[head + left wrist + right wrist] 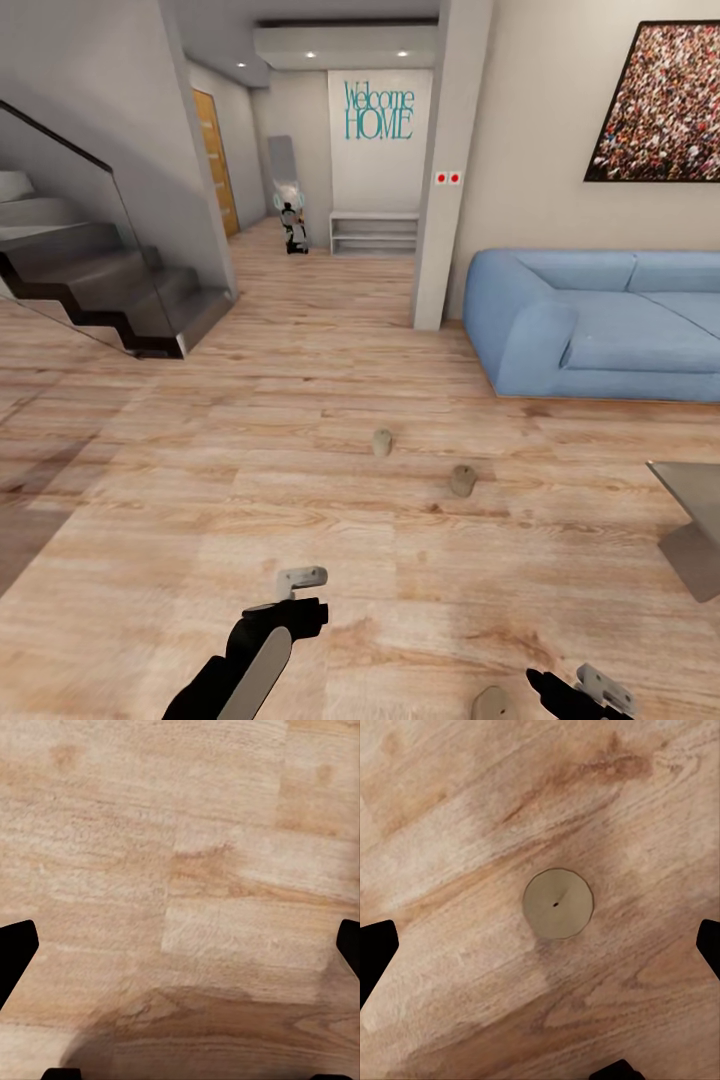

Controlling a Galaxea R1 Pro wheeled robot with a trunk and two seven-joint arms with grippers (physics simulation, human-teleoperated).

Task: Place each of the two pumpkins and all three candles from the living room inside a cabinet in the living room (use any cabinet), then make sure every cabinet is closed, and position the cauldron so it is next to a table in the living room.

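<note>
Hovered with right gripper spread wide above third squat tan candle; all three candles uncollected near blue sofa.

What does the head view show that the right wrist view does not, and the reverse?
Head view alone: two more candles standing apart on the floor, a blue sofa, stairs, a grey table corner and the left tool.

Right wrist view alone: a candle's round top with its wick, seen from straight above.

Both: wooden floor, and apparently that same candle beside the right tool.
</note>
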